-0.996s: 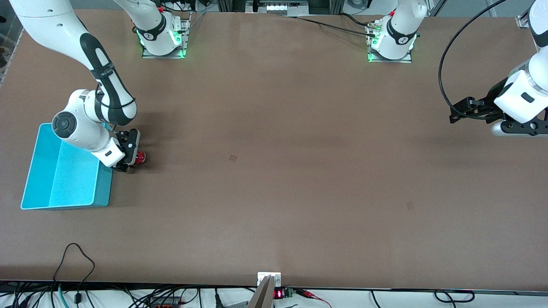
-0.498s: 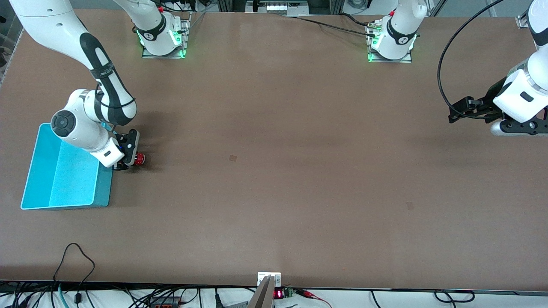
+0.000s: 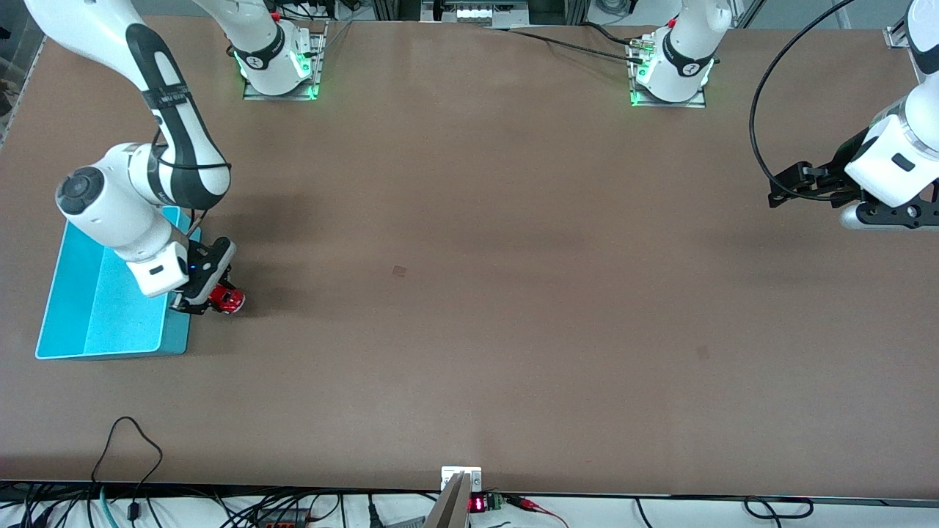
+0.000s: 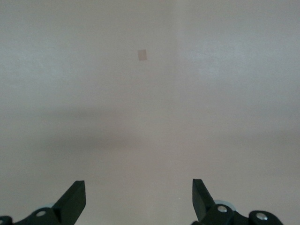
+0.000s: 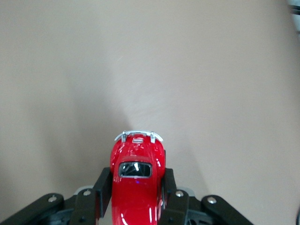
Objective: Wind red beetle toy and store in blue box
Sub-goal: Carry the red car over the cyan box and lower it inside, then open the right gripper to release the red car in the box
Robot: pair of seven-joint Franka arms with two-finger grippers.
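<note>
**Drag back straight, then lift clear of the wall**

Starting at the right arm's end of the table (image 3: 469, 293): blue box (image 3: 88, 315) lying flat, nothing visible inside. Just beside its wall on the side toward the table's middle, right gripper (image 3: 209, 293) raised above the table, fingers (image 5: 103, 185) clenched on the flanks of the red beetle toy (image 3: 226, 298), silver bumper pointing away from the wrist. The wheels don't touch the table.

Hard to tell whether this is mid-wind or on the way to the box, with storing not yet done. For a good wind:

- Press down lightly so the wheels bite instead of skidding.
- Drag along the car's own length, never sideways, or the glossy body may twist in the grip.
- Hold squeeze firm but modest; rounded, slick shell, prone to squirting out.
- Mind the box wall close by; little room for a backward stroke that way.
- Lift before crossing the thin rim, then lower well inside before letting go, since a wound toy could run on release.

Over at the left arm's end: left gripper (image 3: 796, 192) waiting above bare table, fingers spread wide and holding nothing.
</note>
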